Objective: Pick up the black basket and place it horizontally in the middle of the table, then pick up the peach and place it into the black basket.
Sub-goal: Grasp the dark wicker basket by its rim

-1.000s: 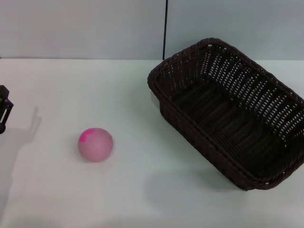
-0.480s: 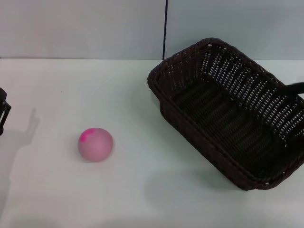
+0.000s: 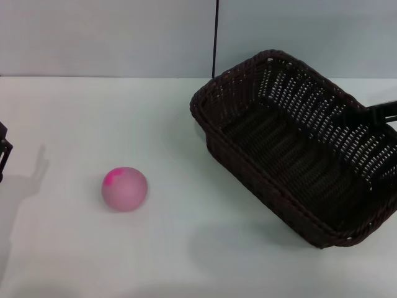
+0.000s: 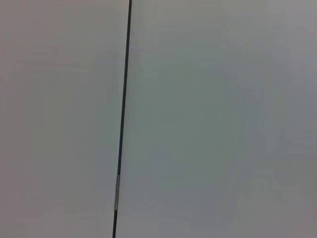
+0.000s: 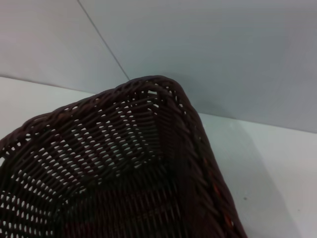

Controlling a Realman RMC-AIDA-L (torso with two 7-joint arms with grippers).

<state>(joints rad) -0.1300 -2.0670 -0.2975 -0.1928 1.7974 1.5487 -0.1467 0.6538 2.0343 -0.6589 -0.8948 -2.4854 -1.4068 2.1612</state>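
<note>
The black basket (image 3: 298, 155) stands on the right of the white table (image 3: 186, 248), set at a slant to the table's edge. It takes up the lower left of the right wrist view (image 5: 124, 163), which looks down into a corner of it. My right gripper (image 3: 372, 112) reaches in from the right edge and lies across the basket's far right rim. The peach (image 3: 124, 189), pale pink with a magenta blotch, rests on the table left of the middle, well apart from the basket. My left gripper (image 3: 3, 152) shows only as a dark part at the far left edge.
A grey wall (image 3: 111, 37) with a dark vertical seam (image 3: 216, 37) runs behind the table. The left wrist view shows only this wall (image 4: 223, 119) and seam (image 4: 124, 119). Bare tabletop lies between the peach and the basket.
My right gripper has come in from the right over the basket's far rim. The basket has shifted slightly to the left. My left gripper has drawn further off the left edge.
</note>
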